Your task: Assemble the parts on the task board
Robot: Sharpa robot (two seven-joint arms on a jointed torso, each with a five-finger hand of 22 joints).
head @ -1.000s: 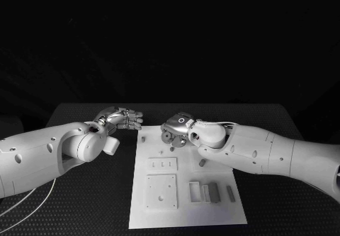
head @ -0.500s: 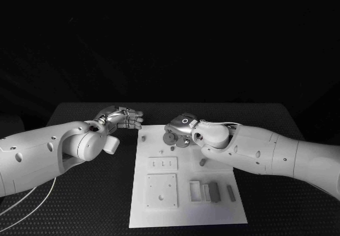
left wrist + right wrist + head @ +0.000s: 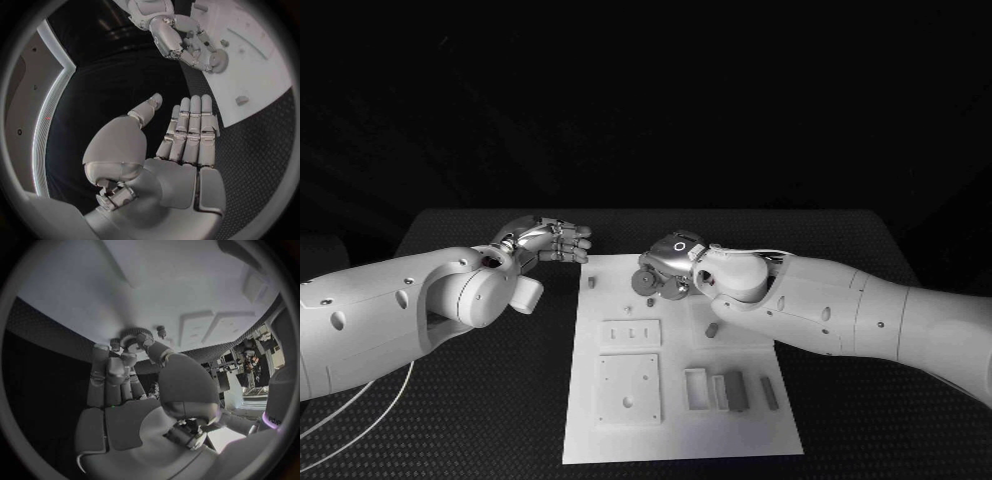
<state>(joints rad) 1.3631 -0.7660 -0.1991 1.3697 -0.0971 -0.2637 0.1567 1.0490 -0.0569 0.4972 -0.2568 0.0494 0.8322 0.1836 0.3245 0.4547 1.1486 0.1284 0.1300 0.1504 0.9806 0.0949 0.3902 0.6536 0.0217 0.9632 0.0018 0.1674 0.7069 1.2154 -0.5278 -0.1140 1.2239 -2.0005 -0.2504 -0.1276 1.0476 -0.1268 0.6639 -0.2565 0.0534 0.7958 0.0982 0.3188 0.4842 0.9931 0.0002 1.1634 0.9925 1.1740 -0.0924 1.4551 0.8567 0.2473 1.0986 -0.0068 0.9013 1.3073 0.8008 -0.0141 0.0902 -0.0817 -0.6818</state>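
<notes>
- The right hand covers the far right part of the task board; the board surface beneath it is hidden in the head view.
- The gear at the right fingertips is partly masked by them; its full outline cannot be determined.
- The small parts at the board's near right are too small to identify.
- The left arm is cut off by the picture's left edge.

A black counter with a fine woven texture (its far edge just catches light) stands before a wholly dark, featureless backdrop.
</notes>
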